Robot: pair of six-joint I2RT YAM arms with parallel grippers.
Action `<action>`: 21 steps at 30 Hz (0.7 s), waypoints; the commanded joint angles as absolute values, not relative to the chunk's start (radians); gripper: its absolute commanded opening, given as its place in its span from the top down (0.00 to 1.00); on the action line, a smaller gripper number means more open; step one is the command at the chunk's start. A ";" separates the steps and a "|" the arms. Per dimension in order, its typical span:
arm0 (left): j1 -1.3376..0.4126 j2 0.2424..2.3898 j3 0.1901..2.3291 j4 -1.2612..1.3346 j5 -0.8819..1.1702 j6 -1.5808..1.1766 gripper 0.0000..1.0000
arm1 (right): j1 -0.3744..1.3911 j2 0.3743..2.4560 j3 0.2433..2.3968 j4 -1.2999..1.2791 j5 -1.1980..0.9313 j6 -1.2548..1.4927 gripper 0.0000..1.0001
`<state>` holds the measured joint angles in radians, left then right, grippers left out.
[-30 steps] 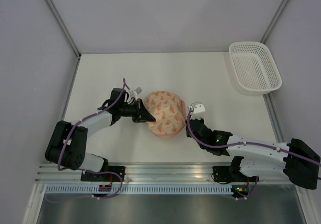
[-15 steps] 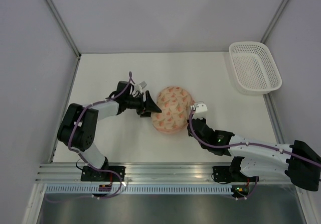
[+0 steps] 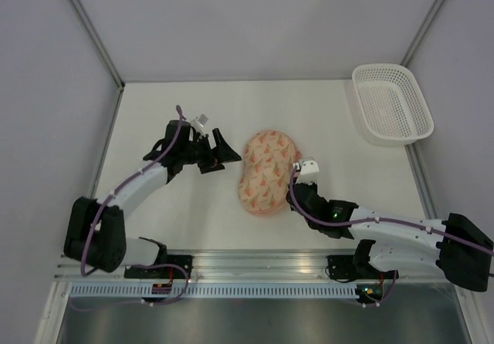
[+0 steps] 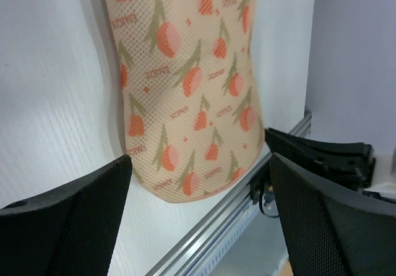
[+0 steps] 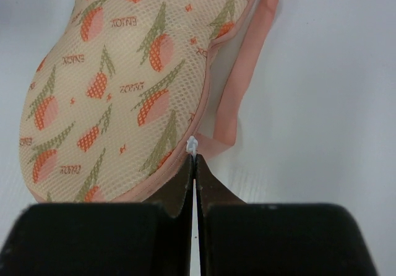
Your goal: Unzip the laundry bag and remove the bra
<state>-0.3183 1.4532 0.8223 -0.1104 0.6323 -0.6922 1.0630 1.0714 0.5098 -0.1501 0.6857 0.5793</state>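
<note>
Left gripper (image 3: 226, 149) has backed off. A second ago it was against the left side of the bag (image 3: 265, 170); now it sits clear of it on the left, jaws wide apart, holding nothing. In its wrist view the bag fills the gap between the fingers, but with no contact.

With that brace gone, the bag has changed from a round dome to a longer, pinched shape. It lies mid-table (image 3: 154, 105), slightly slanted.

Right gripper (image 5: 195, 164) hasn't moved much. Its jaws are pressed together at the bag's near right edge, pinching the small white zip pull (image 5: 193, 144). The pink loop (image 5: 238, 96) trails on the table just beside it.

What it means for you:
- The zip looks barely started, if at all. I can't see any opening along the seam.
- The bra isn't visible, so it's presumably still inside.
- Nothing anchors the bag now. My guess is that pulling the zip will drag the whole bag, so get the left gripper back on the fabric first.

The basket (image 3: 390, 105) sits far right, well apart from all this.
</note>
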 commanded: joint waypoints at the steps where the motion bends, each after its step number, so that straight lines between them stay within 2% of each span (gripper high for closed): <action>1: -0.321 1.217 0.790 -0.242 0.424 -0.749 0.05 | 1.062 1.109 0.548 -0.141 0.675 0.623 1.00; 7: -0.321 0.912 0.641 -0.409 0.350 -0.831 0.05 | 1.081 1.198 0.567 -0.078 0.591 0.660 1.00; 12: -0.322 0.622 0.532 -0.505 0.325 -0.966 0.04 | 1.166 1.272 0.615 -0.023 0.517 0.651 0.99; 18: -0.328 0.441 0.400 -0.515 0.305 -1.101 0.02 | 1.172 1.354 0.666 0.178 0.244 0.608 1.00; 21: -0.330 0.429 0.376 -0.511 0.310 -1.133 0.01 | 1.172 1.405 0.728 0.230 0.155 0.589 0.99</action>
<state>-0.3233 0.4381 0.3939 -0.4995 0.3260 -1.0283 1.1679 1.3643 0.6441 0.0883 0.3183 0.6155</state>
